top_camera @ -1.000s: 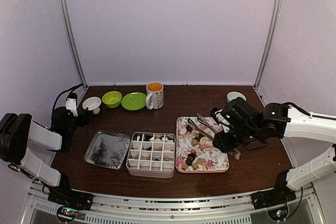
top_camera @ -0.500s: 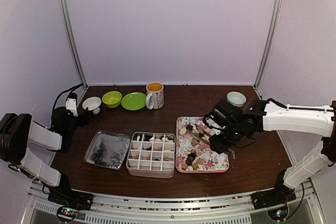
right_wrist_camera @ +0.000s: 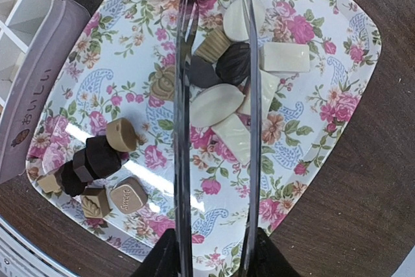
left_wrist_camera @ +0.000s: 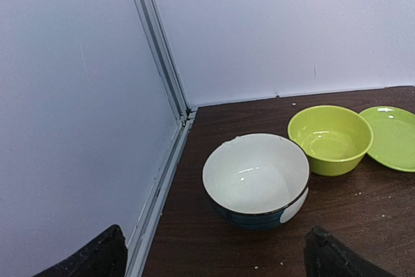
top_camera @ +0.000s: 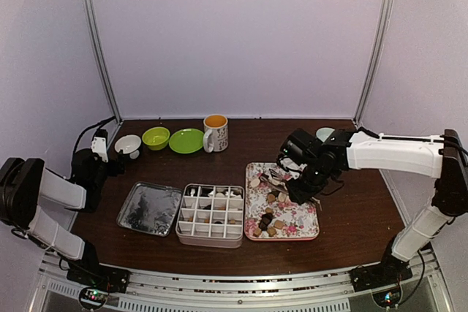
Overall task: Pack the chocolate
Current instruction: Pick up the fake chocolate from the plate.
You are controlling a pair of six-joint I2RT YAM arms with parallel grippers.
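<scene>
Several pieces of the chocolate [right_wrist_camera: 232,63] sit between the tongs [right_wrist_camera: 183,128] clamped in the right gripper [right_wrist_camera: 214,257], so centre on one piece alone, then squeeze gently.

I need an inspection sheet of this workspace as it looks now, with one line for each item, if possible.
Surface: dark brown wooden table, small pale specks near the bowls.
Job's things: brown, tan and cream chocolate pieces lie on the pink floral rectangular tray; a few sit in the back cells of the pale divided box.
Clutter: white mug, flat green plate, green bowl, white bowl, silver metal lid, pale blue bowl.
Claws: right claw shut on thin metal tongs, whose arms straddle some pieces; left claw open, empty.
Cables: black cable by the left arm.
Surroundings: lilac walls, metal corner posts.
</scene>
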